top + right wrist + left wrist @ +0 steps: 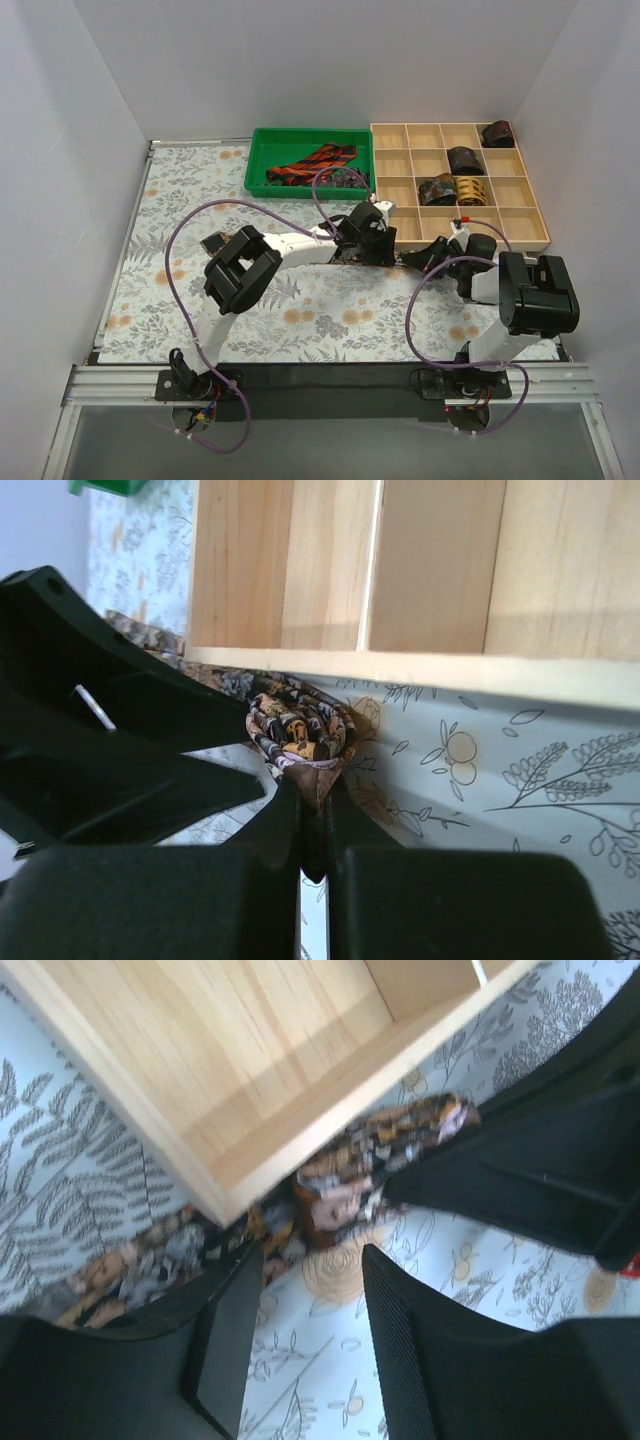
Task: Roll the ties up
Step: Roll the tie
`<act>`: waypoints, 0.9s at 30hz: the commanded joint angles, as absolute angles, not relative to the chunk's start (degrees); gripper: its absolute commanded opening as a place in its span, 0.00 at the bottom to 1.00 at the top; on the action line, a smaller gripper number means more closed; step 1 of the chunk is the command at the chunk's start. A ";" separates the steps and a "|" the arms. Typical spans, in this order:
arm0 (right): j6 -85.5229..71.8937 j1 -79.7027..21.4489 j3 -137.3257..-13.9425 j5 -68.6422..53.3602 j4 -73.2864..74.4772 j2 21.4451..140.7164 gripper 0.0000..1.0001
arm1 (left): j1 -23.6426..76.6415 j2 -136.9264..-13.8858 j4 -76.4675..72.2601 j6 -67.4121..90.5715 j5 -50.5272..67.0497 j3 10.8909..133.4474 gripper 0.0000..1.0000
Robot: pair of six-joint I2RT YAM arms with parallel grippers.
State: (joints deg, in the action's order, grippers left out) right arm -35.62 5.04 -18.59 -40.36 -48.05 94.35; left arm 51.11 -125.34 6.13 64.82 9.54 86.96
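Along the near wall of the wooden tray [480,670], mid-frame in the top view, the mottled tie [300,735] lay lengthwise. The right gripper [312,805] pinched its coiled right-hand end, while the left gripper [312,1265], jaws parted and empty, hovered beside the flat tail.

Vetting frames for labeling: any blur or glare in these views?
Left wrist: whole frame soft, tie and wooden organizer smeared. Right wrist: coiled tie fairly sharp, right end effector a blurred dark mass. Top external: even light, no glare.

Mottled cloth tie [298,735], slight sheen; pale smooth wood tray [430,570]; glossy green plastic bin [262,150].
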 commanded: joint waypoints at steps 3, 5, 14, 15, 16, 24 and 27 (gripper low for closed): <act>-23.13 4.66 -26.78 -31.40 -25.52 87.11 0.01 | 50.89 -113.32 7.03 61.36 5.02 80.96 0.47; -18.84 4.40 -29.26 -28.32 -15.76 84.56 0.01 | 50.45 -110.32 8.34 60.30 3.70 78.07 0.50; -11.34 0.10 -41.82 -7.23 11.06 79.81 0.01 | 45.02 -88.63 15.81 52.92 -2.99 63.65 0.56; -10.90 -1.48 -42.36 -5.47 11.77 79.72 0.01 | 44.04 -86.42 16.60 52.65 -2.99 62.24 0.56; -10.46 -2.28 -42.89 -1.97 12.91 79.37 0.01 | 43.16 -84.48 17.66 52.12 -2.73 59.79 0.56; -11.25 -17.21 -51.14 26.52 23.37 82.35 0.01 | 35.69 -67.00 26.54 42.65 -6.49 53.00 0.56; -13.27 -21.79 -53.34 34.70 26.10 84.81 0.01 | 34.54 -61.81 27.42 40.61 -12.10 50.02 0.56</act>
State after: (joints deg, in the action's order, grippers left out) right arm -11.92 -19.11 -50.15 20.05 20.43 82.78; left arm 35.46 -67.05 23.97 45.52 -5.80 52.21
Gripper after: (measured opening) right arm 0.056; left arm 0.557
